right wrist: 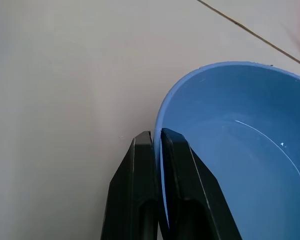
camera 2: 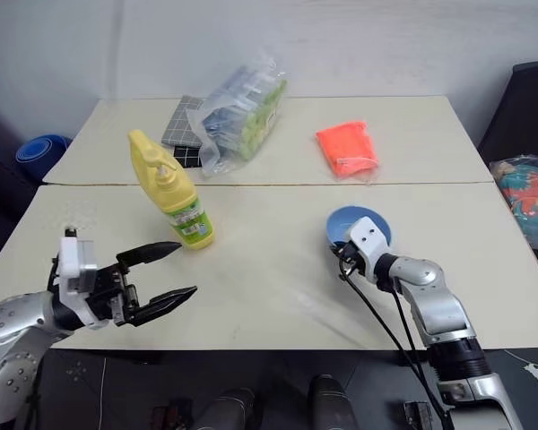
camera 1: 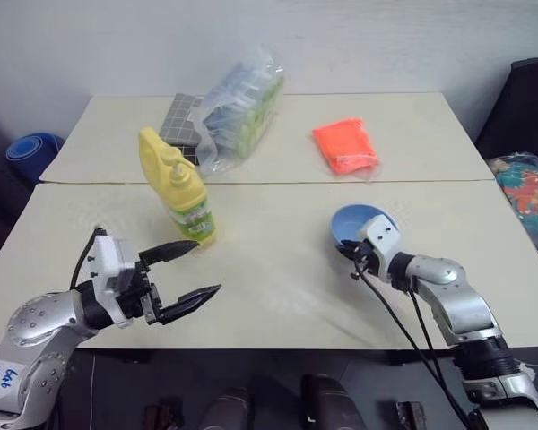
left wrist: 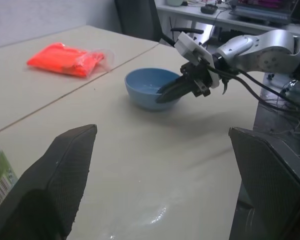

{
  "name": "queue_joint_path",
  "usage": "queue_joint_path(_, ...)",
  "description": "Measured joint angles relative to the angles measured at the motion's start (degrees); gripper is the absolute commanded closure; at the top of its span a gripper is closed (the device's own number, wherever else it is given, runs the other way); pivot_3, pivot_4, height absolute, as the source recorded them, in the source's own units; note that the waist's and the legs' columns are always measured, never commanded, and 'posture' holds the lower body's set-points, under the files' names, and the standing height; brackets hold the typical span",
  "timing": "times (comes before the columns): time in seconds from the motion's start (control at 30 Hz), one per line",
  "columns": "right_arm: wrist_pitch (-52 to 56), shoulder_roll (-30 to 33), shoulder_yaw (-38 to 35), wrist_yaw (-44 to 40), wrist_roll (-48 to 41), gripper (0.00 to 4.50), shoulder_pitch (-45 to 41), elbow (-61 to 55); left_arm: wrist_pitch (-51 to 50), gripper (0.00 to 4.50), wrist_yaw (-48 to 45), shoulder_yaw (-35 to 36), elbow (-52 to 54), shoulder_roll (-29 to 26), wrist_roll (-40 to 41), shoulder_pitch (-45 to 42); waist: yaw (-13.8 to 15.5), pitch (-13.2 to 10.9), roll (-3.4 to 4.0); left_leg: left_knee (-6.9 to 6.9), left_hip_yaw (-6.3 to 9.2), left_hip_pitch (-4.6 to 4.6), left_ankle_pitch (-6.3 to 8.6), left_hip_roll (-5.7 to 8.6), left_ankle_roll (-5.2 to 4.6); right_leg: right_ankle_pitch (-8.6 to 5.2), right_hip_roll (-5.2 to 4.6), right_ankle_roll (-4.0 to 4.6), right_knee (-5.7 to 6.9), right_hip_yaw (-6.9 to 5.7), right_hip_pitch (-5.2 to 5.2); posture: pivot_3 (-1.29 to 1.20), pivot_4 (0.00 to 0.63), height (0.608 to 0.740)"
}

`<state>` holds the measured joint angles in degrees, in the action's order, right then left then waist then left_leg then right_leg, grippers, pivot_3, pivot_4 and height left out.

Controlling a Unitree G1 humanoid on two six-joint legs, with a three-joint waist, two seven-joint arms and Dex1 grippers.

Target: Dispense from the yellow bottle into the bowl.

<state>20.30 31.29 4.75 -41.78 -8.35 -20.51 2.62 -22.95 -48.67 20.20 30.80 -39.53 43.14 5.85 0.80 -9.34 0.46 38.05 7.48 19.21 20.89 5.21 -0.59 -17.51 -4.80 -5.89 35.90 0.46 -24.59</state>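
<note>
Bowl (right wrist: 230, 125) rim pinched by right pincer (right wrist: 156, 136), left pincer (camera 1: 197, 267) agape nr yellow bottle (camera 1: 178, 186)

yellow bottle (camera 1: 177, 186) left on table (camera 1: 269, 287), bowl (camera 1: 351, 224) right, well apart

Two pale tables (camera 1: 278, 296) pushed together edge to edge, on the far table an orange packet (camera 1: 345, 145), beside it a clear plastic bag of blue and green items (camera 1: 238, 112), half covering a checked grey cloth (camera 1: 179, 118), dark blue round container (camera 1: 31, 150) off the far table's left edge, colourful patterned bag (camera 1: 524, 193) off its right.
</note>
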Motion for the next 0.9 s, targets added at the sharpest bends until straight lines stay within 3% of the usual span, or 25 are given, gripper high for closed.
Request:
queue_joint_path(0.07,-1.08,0.44,0.35,-2.87,-0.22,4.5,-0.74,-0.33,-1.64,0.54,1.72,2.38,0.0,0.01,3.71,-1.51,-0.03,-0.03,-0.02,0.02,-0.01,0.04,0.0,-0.01,0.0,0.0,0.01,0.01,0.02,0.0,-0.04,0.0,0.15,0.74)
queue_joint_path(0.27,-3.4,4.39,4.32,-16.85,-4.03,4.5,-7.85,-9.67,-7.31,2.4,6.59,13.48,-0.46,-5.88,17.38,-9.09,-0.81,-0.12,-0.05,0.02,-0.01,0.07,0.03,-0.07,0.06,0.0,0.07,0.01,0.01,0.0,-0.09,0.0,0.15,0.74)
queue_joint_path(0.37,0.53,4.26,6.45,-20.28,-5.83,4.5,-14.94,-11.82,-8.2,3.33,8.59,14.18,-5.0,-8.64,18.6,-17.25,-0.8,-0.18,-0.14,0.09,0.02,0.06,0.02,-0.09,0.09,0.03,0.11,0.06,0.04,-0.03,-0.08,0.0,0.15,0.74)
queue_joint_path(0.5,4.72,3.3,11.36,-24.59,-6.55,4.5,-22.9,-13.57,-6.97,4.49,8.92,10.51,-11.66,-10.99,14.13,-26.81,-0.86,-0.2,-0.17,-0.02,0.03,0.05,0.04,-0.11,0.12,0.04,0.15,0.1,-0.03,-0.03,-0.08,0.0,0.15,0.74)
queue_joint_path(0.7,8.87,-0.56,18.24,-27.74,-5.06,4.5,-32.35,-10.63,-3.52,4.49,8.16,0.4,-22.49,-10.31,2.48,-35.3,-1.18,-0.24,-0.28,0.34,-0.03,0.88,0.04,-0.06,0.13,0.07,0.13,0.07,0.22,-0.06,-0.96,0.0,0.15,0.74)
queue_joint_path(0.9,11.5,1.43,19.96,-27.63,-1.94,4.5,-34.63,-9.16,-1.52,4.49,5.28,-2.49,-24.77,-6.99,-0.54,-37.2,-1.89,-0.24,-0.3,0.82,0.01,1.17,0.12,-0.05,0.15,0.07,0.09,0.08,0.57,-0.15,-1.12,0.0,0.15,0.74)
